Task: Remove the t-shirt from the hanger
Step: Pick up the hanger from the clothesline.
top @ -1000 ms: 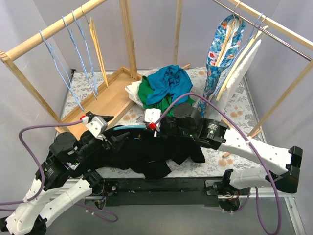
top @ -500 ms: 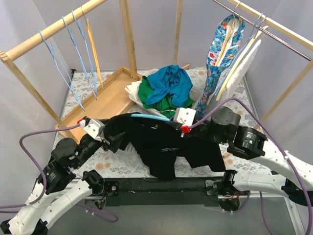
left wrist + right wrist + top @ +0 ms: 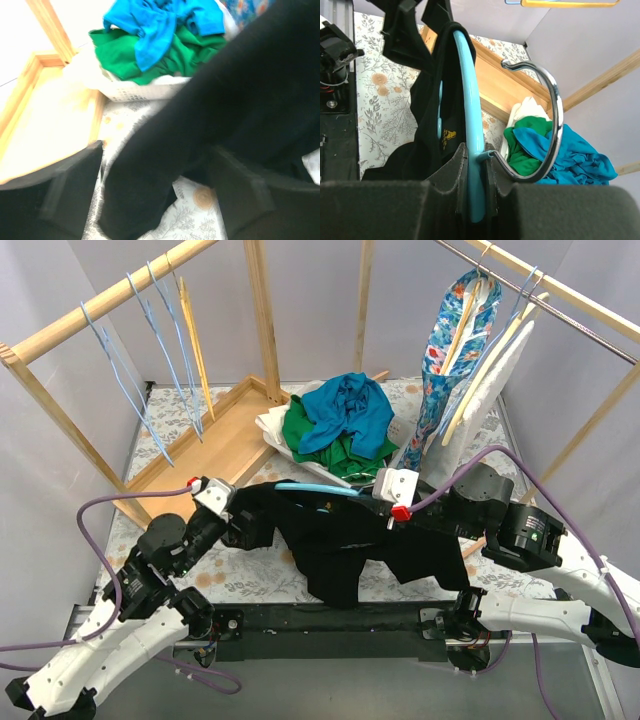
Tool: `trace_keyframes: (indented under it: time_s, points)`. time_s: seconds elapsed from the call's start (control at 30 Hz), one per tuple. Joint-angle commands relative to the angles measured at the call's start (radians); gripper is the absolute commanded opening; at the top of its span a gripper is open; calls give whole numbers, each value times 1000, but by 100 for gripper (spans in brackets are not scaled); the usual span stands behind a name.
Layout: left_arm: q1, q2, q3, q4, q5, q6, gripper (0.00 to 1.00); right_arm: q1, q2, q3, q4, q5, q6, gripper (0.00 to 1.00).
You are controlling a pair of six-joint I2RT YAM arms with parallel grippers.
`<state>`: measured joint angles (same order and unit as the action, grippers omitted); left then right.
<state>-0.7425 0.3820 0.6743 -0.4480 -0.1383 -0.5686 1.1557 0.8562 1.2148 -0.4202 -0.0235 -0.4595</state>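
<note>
A black t-shirt (image 3: 340, 540) hangs on a light blue hanger (image 3: 315, 487) held low over the table between my arms. My right gripper (image 3: 375, 506) is shut on the hanger's bar (image 3: 470, 100) just below its metal hook (image 3: 555, 115); the shirt (image 3: 427, 100) drapes off the far end. My left gripper (image 3: 243, 527) is at the shirt's left shoulder. In the left wrist view its fingers (image 3: 75, 190) stand wide apart with a fold of the black fabric (image 3: 240, 85) hanging loose between them.
A white basket (image 3: 275, 430) of blue and green clothes sits behind the shirt. A wooden rack with blue wire hangers (image 3: 150, 350) stands at the left over a wooden base (image 3: 215, 445). A floral garment (image 3: 455, 350) and a white one (image 3: 495, 380) hang at the right.
My right gripper has carried the hanger to the right and a little up. My left gripper has come down at the shirt's left end. The shirt is now spread out between them.
</note>
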Motion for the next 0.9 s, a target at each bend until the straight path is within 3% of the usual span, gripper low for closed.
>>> trace_keyframes:
  time_s: [0.0, 0.13, 0.17, 0.2, 0.3, 0.47, 0.73, 0.87]
  points:
    - [-1, 27, -12, 121, -107, 4, 68, -1, -26, 58, 78, -27, 5, 1]
    - [-1, 54, -7, 123, -171, 4, 49, -1, -39, 43, 78, -19, 13, 1]
    - [0, 55, -10, 123, -175, 3, 41, -1, -43, 37, 78, -18, 16, 1]
    - [-1, 57, -13, 123, -185, 0, 19, -1, -51, 34, 78, -15, 18, 1]
    - [-1, 72, -16, 121, -237, -20, 0, -2, -69, 23, 75, 3, 24, 1]
    - [-1, 109, -5, 104, -328, -56, 0, 1, -98, 12, 55, 54, 28, 1]
    - [0, 256, 28, 94, -601, -116, 0, -1, -198, -27, 20, 62, 50, 1]
    - [0, 294, 56, 89, -646, -136, 0, -1, -255, -47, 3, 68, 71, 1]
